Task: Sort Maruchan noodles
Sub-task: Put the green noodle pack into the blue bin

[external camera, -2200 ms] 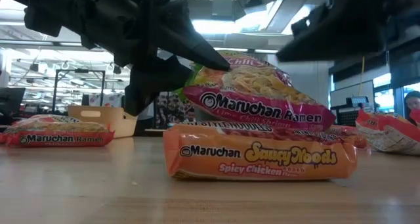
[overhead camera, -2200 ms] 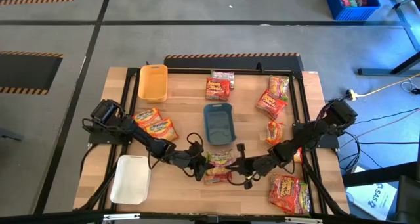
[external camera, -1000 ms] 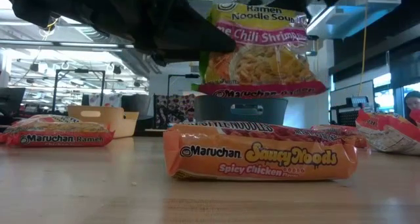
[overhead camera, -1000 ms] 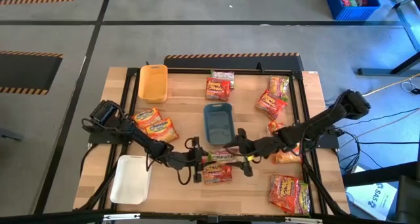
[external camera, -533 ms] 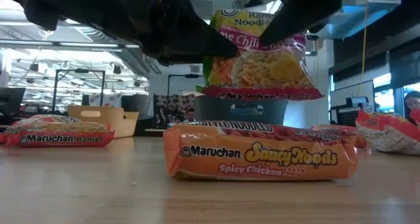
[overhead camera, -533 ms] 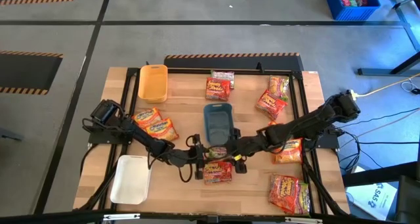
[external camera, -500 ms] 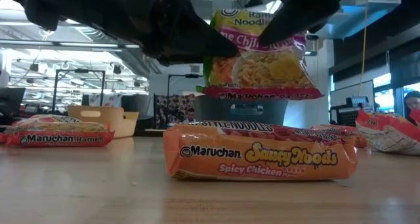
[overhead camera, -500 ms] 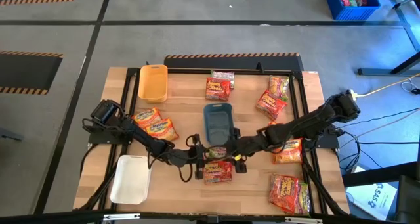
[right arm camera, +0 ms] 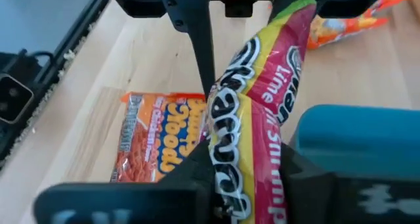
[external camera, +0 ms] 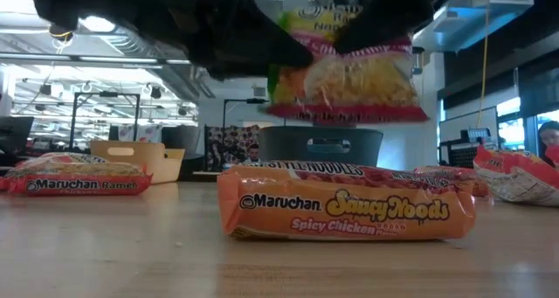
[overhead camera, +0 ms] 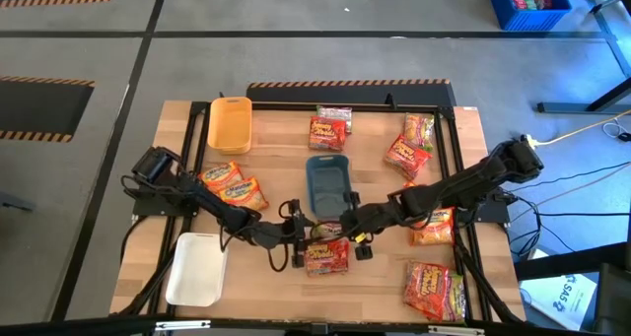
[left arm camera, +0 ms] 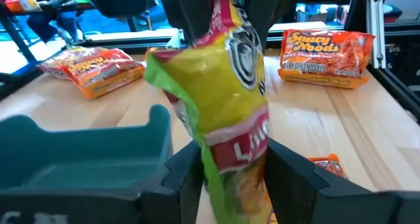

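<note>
Right end effector (overhead camera: 347, 230) closed on lime packet (external camera: 345, 71), left end effector (overhead camera: 297, 236) opposite.

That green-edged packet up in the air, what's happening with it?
Both arms meet at the table's near middle. The green-edged, yellow-and-red crinkly Lime Chili Shrimp ramen packet hangs between the left claw and the right claw, whose fingers pinch it. It sits above an orange Saucy Noods Spicy Chicken packet lying flat, just in front of the blue-grey plastic tray. It looks like a handover, left to right.

Green-edged noodle packet (external camera: 345, 66) aloft; orange packet (external camera: 345, 212) flat beneath.
</note>
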